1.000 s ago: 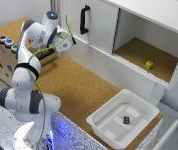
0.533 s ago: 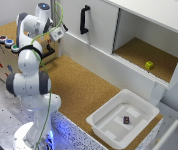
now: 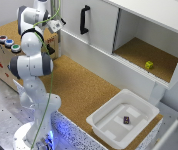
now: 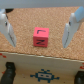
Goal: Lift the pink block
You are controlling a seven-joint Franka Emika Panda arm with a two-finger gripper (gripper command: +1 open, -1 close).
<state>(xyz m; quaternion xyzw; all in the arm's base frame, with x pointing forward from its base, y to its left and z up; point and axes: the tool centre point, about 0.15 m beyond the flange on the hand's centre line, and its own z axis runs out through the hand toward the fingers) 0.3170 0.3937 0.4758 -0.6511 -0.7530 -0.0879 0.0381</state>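
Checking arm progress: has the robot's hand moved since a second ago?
Yes. The hand swung toward the exterior view's left, away from the black cabinet handle.

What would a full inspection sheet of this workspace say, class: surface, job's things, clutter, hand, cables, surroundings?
Surface: brown cork-textured countertop.
Job's things: pink cube-shaped block, resting on cork in the wrist view, not lifted; not visible in the exterior view.
Clutter: small yellow-green cube in the open cabinet; small dark object in the white plastic tray.
Hand: open, fingers either side of the block, apart from it.
Cables: thin green cable along the arm.
Surroundings: white cabinet with black handle; wooden box with coloured buttons.
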